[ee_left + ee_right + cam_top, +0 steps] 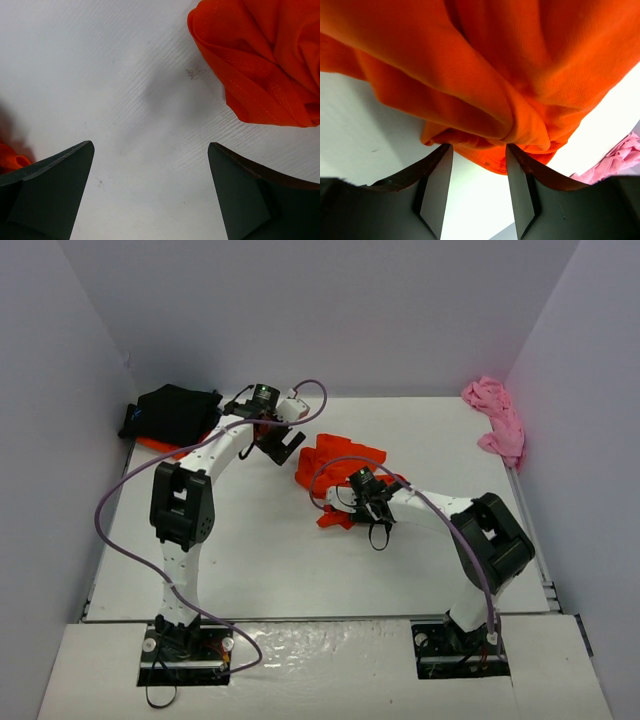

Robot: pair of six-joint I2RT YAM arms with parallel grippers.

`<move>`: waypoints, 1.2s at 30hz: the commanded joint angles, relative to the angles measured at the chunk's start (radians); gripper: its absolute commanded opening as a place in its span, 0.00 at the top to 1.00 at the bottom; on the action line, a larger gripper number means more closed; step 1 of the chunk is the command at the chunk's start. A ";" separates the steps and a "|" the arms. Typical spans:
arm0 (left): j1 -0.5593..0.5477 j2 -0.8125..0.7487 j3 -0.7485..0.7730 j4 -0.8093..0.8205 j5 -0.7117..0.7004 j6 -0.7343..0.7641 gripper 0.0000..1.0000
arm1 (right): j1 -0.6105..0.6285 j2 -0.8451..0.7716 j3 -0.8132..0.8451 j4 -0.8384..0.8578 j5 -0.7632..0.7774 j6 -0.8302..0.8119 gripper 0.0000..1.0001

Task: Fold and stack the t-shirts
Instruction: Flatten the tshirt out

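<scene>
A crumpled orange-red t-shirt (pixel 340 465) lies mid-table. My right gripper (pixel 352 506) is at its near edge, open at a bunched fold; in the right wrist view the cloth (pixel 470 65) gathers between the fingertips of the gripper (pixel 479 146) and a hem hangs into the gap. My left gripper (pixel 280 447) hovers wide open over bare table just left of that shirt (pixel 260 55), with nothing between the fingers of the gripper (pixel 150 145). A folded black t-shirt (pixel 175 412) rests on another orange-red one (pixel 155 445) at the back left. A pink t-shirt (pixel 497 418) lies heaped at the back right.
White walls close in the table (pixel 300 560) on the left, back and right. The pink cloth (pixel 615 160) shows at the right wrist view's lower right. A sliver of orange cloth (pixel 10 159) peeks in beside the left finger.
</scene>
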 commanded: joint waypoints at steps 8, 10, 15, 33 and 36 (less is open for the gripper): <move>0.008 -0.133 -0.014 0.033 0.012 0.009 0.03 | 0.104 -0.133 -0.048 -0.066 0.014 0.117 0.56; 0.008 -0.132 -0.016 0.037 0.014 0.010 0.03 | 0.104 -0.141 -0.078 -0.072 0.002 0.130 0.56; 0.007 -0.110 0.005 0.026 0.020 0.007 0.03 | 0.105 -0.108 -0.109 -0.073 -0.022 0.155 0.56; 0.008 -0.099 0.001 0.028 0.018 0.009 0.03 | 0.086 0.135 0.015 0.043 0.025 0.196 0.72; 0.008 -0.096 0.004 0.028 0.019 0.010 0.03 | 0.075 0.147 0.018 0.049 0.032 0.200 1.00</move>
